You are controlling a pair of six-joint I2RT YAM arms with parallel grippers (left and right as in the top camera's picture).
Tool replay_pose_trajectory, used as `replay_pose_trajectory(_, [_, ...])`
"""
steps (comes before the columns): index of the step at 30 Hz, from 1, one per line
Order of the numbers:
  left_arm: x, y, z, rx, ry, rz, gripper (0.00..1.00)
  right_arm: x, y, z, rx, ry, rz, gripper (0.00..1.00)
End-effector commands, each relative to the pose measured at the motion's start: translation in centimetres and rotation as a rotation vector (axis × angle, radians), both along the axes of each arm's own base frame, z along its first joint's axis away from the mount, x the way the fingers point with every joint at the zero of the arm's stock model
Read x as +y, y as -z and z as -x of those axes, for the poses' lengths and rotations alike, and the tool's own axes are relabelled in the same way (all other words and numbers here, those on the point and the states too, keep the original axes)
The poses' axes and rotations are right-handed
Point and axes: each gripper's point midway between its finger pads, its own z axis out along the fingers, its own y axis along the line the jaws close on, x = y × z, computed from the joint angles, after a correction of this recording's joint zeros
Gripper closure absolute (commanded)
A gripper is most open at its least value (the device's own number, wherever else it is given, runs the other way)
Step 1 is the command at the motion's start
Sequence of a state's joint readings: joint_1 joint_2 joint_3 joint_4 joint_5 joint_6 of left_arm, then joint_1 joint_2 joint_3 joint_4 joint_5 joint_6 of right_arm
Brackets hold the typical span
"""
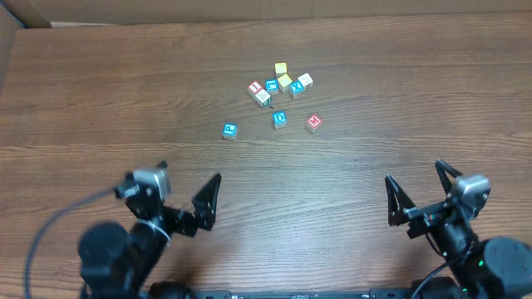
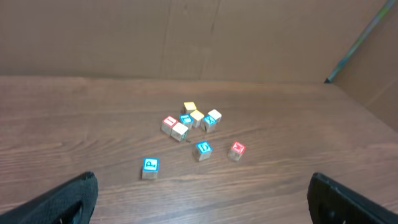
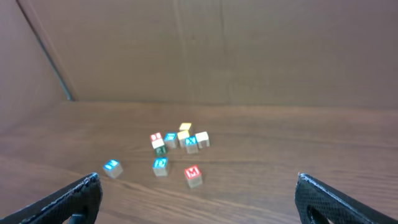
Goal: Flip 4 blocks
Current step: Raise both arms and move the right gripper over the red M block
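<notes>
Wooden blocks (image 1: 279, 119) loose on the table (image 1: 100, 100), none touched | left gripper (image 1: 190, 171) spread wide, empty | right gripper (image 1: 413, 170) spread wide, empty | both well apart from blocks

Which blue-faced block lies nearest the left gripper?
The blue block lying alone, left of the cluster; the blue D block and the rest sit farther right.

Letters on the clustered tiny wooden alphabet cubes (image 1: 284, 81) blur overhead. The bottom edge crops each wrist view's black fingers (image 2: 68, 202).
</notes>
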State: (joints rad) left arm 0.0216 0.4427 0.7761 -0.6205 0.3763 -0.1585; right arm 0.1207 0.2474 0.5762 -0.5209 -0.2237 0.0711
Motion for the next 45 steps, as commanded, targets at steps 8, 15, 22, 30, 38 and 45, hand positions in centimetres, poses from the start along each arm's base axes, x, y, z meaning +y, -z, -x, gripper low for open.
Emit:
replay_pose_trajectory(8, [0.0,-6.8,-4.6,0.242,0.074,-0.125,0.0,1.2,-6.3,-3.2,0.398,-0.039,0.031,0.0])
replay_pose_trajectory(15, [0.0,-8.5,-8.2,0.397,0.1,-0.138,0.0,2.1,-8.2,-7.1,0.693,-0.056,0.052,0.0])
replay_pose_trajectory(22, [-0.5,-6.8,-11.0,0.517,0.134,-0.091,0.0,4.1,-8.2,-12.1,0.747,-0.131,0.015,0.0])
replay_pose_trajectory(30, [1.8,-3.2,-12.4,0.659,-0.007,-0.127,0.96,5.0,-5.2,-14.1,0.852,-0.145,-0.019,0.73])
replay_pose_trajectory(38, [5.1,-1.4,-12.3,0.759,-0.272,-0.105,0.47,6.7,-0.2,-15.1,0.974,-0.135,0.07,0.55])
replay_pose_trajectory(45, [5.5,0.8,-12.3,0.825,-0.288,-0.128,0.0,10.0,5.6,-17.1,1.041,-0.124,0.246,0.23])
